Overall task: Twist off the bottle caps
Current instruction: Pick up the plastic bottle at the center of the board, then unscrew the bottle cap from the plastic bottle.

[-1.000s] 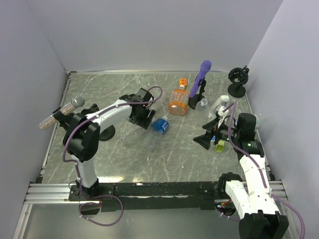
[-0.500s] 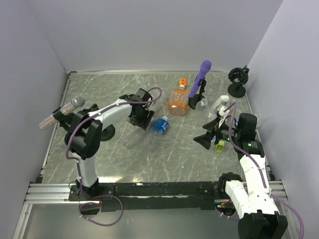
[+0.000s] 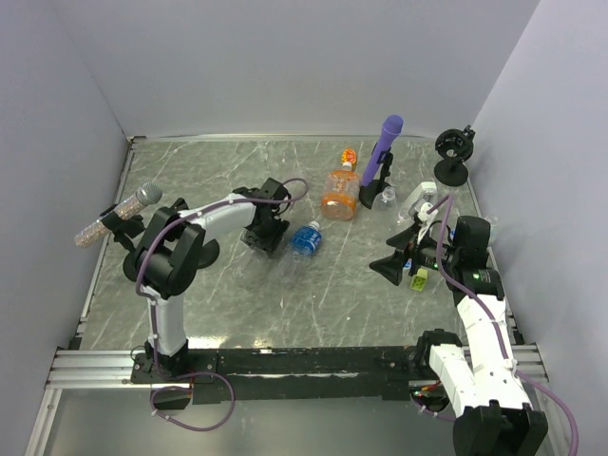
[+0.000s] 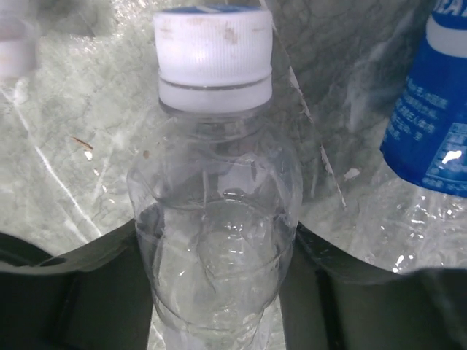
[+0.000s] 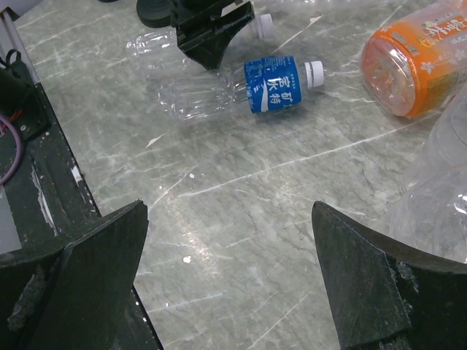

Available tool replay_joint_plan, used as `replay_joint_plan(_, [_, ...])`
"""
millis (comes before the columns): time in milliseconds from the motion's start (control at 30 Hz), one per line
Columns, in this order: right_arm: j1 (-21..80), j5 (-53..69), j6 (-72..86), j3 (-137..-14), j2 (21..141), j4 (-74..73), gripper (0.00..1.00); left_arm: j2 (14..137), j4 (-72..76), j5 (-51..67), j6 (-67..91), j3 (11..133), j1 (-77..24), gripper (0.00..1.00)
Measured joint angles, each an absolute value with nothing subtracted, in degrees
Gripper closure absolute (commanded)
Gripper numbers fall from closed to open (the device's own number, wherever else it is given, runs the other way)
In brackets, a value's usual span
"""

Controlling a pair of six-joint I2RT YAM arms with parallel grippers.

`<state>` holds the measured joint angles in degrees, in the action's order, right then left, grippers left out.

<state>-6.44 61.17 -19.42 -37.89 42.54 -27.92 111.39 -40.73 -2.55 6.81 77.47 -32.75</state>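
Clear bottle [image 4: 219, 182] lying inside left gripper [image 4: 217, 237], long axis straight ahead, white cap [image 4: 213, 55] at far end. Jaws half closed, flanking body; firm hold unclear.

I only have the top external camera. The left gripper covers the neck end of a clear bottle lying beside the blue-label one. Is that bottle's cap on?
Observer: Yes. In the left wrist view the white cap is on the clear bottle, with its ring right under it.
Operator: Are the jaws at the cap?
Observer: No. The left gripper straddles the body below the shoulder. The fingers sit close against both sides, but I cannot tell whether they squeeze.
Operator: And the blue one?
Observer: In the right wrist view the blue-label bottle lies on its side with its small white cap on.
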Motion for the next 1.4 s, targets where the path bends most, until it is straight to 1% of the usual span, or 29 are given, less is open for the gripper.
replay_joint_plan(133, [-6.6,61.2,-19.5,-37.9,42.5,-27.9,0.0,110.2,-40.9,-3.4,6.9,77.4,-32.9,0.59])
replay_joint_plan(233, [-6.7,61.8,-19.8,-37.9,42.5,-28.0,0.0,107.2,-41.0,-3.8,6.9,76.3,-33.2,0.63])
replay_joint_plan(267, [-6.7,62.2,-20.1,-37.9,42.5,-28.1,0.0,105.0,-41.1,-3.7,6.8,75.5,-33.5,0.65])
replay_joint_plan(400, [-6.8,63.3,-21.6,-37.9,42.5,-28.8,0.0,95.3,-41.1,-3.4,6.2,72.7,-35.8,0.68])
replay_joint_plan(433, [-6.8,63.6,-22.1,-37.9,42.5,-29.1,0.0,93.0,-41.0,-3.2,5.9,72.3,-36.6,0.7])
replay_joint_plan(533, [-6.7,64.9,-24.5,-38.6,42.7,-32.1,0.0,85.2,-39.3,-2.6,3.6,70.1,-40.4,0.71])
replay_joint_plan(633, [-6.6,66.5,-27.4,-42.7,43.4,-38.1,0.0,77.8,-35.7,0.0,0.4,66.0,-45.9,0.71])
replay_joint_plan(800, [-5.9,70.2,-29.3,-56.1,48.0,-47.3,0.04,66.6,-25.5,4.2,-4.2,54.3,-56.0,0.71])
replay_joint_plan(900, [-2.9,71.2,-27.2,-60.7,51.7,-50.7,0.09,65.2,-21.2,4.7,-5.2,51.9,-59.7,0.71])
replay_joint_plan(1033, [4.8,70.5,-24.1,-63.9,56.1,-54.7,0.13,67.6,-16.8,4.3,-5.4,52.1,-63.1,0.71])
replay_joint_plan(1167, [10.5,66.8,-20.7,-64.2,60.4,-55.5,0.15,71.9,-15.6,3.6,-5.4,53.1,-65.2,0.72])
replay_joint_plan(1400, [15.2,62.1,-17.4,-63.4,61.0,-55.1,0.18,74.0,-15.5,3.1,-5.3,54.8,-65.7,0.72])
